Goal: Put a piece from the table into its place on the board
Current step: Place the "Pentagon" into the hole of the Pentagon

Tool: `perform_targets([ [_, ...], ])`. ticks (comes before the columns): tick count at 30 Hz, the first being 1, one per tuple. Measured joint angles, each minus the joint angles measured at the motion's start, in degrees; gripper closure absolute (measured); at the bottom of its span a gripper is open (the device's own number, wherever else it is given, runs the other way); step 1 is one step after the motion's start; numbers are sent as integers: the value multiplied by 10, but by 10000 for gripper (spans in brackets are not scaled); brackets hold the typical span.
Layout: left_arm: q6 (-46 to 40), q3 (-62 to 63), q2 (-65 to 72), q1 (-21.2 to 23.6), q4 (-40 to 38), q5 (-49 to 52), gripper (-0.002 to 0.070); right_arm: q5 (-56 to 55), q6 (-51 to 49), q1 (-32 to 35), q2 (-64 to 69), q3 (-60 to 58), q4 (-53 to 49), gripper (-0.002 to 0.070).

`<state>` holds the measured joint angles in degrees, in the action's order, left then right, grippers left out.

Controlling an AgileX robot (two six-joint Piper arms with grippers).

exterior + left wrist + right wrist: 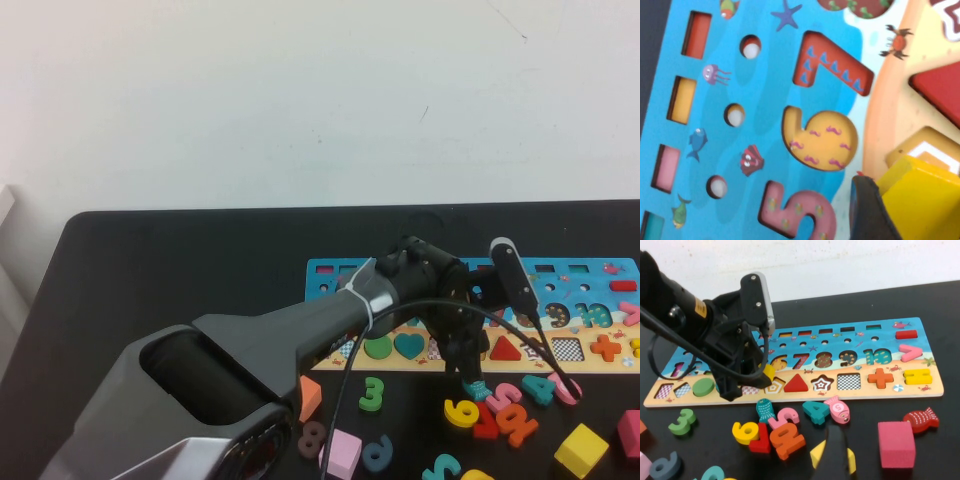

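Left gripper (762,377) clamped on piece (922,192), poised above pentagon slot (775,386) on board (580,350) for seating; right gripper unseen.

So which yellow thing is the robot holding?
The flat pentagon, pinched by the left gripper over the board; the yellow 6 and cube lie loose on the table. The right gripper hangs near the cube.

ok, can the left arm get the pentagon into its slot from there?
Probably yes. The left gripper hangs just above the empty pentagon slot of the board, jaws closed on the yellow pentagon; nothing lies in the slot. The right gripper sits high over the loose pieces, off the board.
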<state>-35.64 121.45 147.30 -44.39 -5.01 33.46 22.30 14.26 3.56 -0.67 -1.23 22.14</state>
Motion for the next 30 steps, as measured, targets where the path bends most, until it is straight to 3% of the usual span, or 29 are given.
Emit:
perform_targets([
  [11, 6, 2, 10, 0, -1, -28, 366, 0, 0, 0, 0, 0, 0, 83],
  [21, 16, 4, 10, 0, -2, 28, 366, 0, 0, 0, 0, 0, 0, 83],
  [30, 16, 4, 10, 0, -26, 14, 366, 0, 0, 0, 0, 0, 0, 83],
])
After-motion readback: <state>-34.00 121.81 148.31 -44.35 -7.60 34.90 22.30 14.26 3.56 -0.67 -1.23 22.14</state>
